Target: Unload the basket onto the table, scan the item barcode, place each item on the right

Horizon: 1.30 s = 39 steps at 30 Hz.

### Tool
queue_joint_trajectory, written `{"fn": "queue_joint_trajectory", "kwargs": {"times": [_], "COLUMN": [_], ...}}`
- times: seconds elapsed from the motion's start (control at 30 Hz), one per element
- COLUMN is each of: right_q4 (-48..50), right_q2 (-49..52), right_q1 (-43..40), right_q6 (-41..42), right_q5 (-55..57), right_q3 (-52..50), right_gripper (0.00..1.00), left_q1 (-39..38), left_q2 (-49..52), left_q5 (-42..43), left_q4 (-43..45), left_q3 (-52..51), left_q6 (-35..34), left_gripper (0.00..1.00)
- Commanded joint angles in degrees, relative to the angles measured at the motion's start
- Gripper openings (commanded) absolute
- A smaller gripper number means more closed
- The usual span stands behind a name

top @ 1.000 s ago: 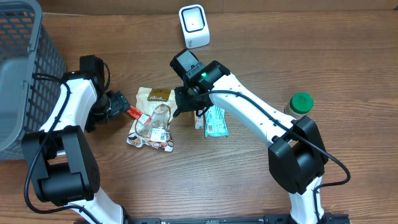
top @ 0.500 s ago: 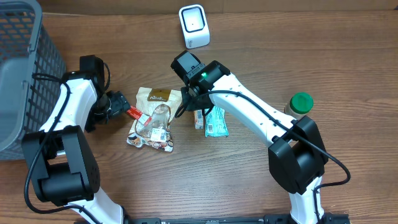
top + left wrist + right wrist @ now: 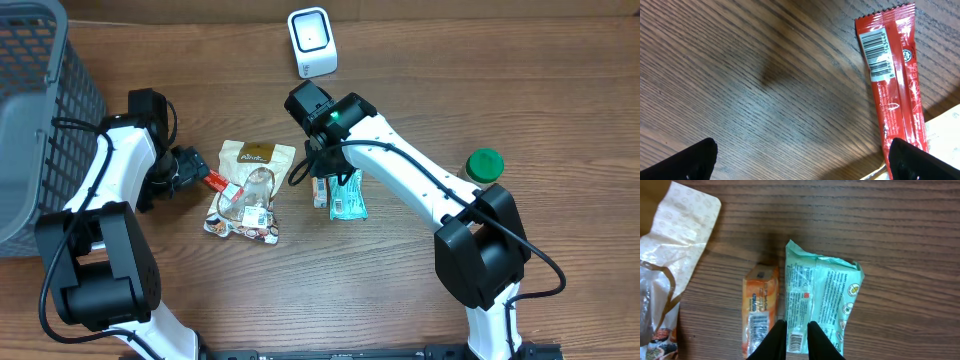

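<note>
Wooden table [image 3: 400, 300], seen from overhead. White scanner [image 3: 311, 42] upright near far edge, well apart from the goods. Grey mesh basket [image 3: 40, 130] at left edge. Green-capped jar [image 3: 484, 165] at right, beside the right arm.

Right end effector [image 3: 796, 326]: low over teal packet [image 3: 825, 300], jaws nearly together, only a narrow slot between. Packet's left edge and a barcode visible in that slot. Merely hovered over, not pinched. Teal packet flat on table near centre, printed back up, just right of an orange packet [image 3: 760, 310], long sides touching or nearly so. Orange packet also barcode up.

Left of those, crumpled snack bag [image 3: 248, 190], part brown paper, part clear film, flat on table.

Left end effector [image 3: 802, 162]: jaws spread wide, nothing between but bare wood. Dark fingertips [image 3: 690, 162] at lower corners of wrist view. Red stick packet [image 3: 892, 95] lying partly on snack bag, barcode up, lower end meeting the fingertip at lower right of that view. Contact not clear. From overhead, same red packet reaching from near left end effector onto snack bag.
</note>
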Motion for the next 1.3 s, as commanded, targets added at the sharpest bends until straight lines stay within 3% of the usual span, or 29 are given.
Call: {"fn": "queue_joint_trajectory", "kwargs": {"times": [0.0,0.83,1.27], "right_q4": [-0.1,-2.4,3.7], "right_q2": [0.0,0.0,0.0], "right_q1": [-0.1,-0.1,-0.1], "right_q6": [0.3,0.5,0.5], "right_q5": [0.8,0.8,-0.8], "right_q3": [-0.2,-1.0,-7.0], "right_gripper": [0.16,0.16,0.17], "left_q1": [0.6,0.6,0.6], "left_q2": [-0.1,-0.1,-0.1], "left_q5": [-1.2,-1.2,-1.2], "left_q4": [0.1,0.1,0.1], "left_q3": [1.1,1.1,1.1], "left_q6": [0.8,0.8,0.8], "left_gripper": [1.0,1.0,1.0]}}
